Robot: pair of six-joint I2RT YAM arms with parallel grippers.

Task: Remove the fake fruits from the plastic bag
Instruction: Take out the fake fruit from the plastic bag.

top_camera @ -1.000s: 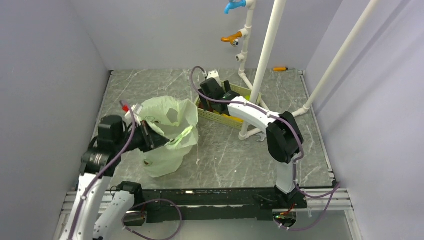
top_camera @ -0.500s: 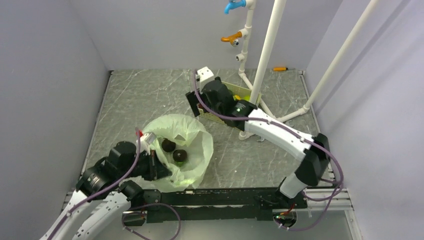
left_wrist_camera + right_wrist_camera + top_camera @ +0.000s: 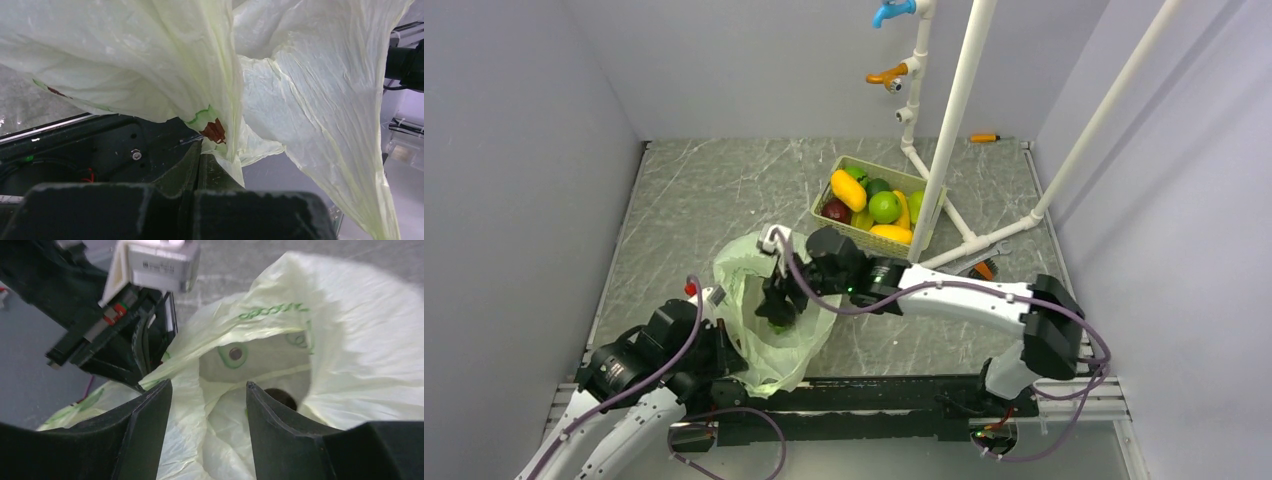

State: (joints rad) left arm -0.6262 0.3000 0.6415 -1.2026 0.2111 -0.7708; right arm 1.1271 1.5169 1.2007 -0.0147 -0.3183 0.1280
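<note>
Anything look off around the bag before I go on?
Nothing spilled or torn. The plastic bag, pinched by the left pincer, sits at the near edge of the table, its bottom overlapping the black base rail.

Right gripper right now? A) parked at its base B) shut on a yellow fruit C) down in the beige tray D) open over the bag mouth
D: the wrist view shows the right gripper open, just above the opening of the plastic bag.
</note>
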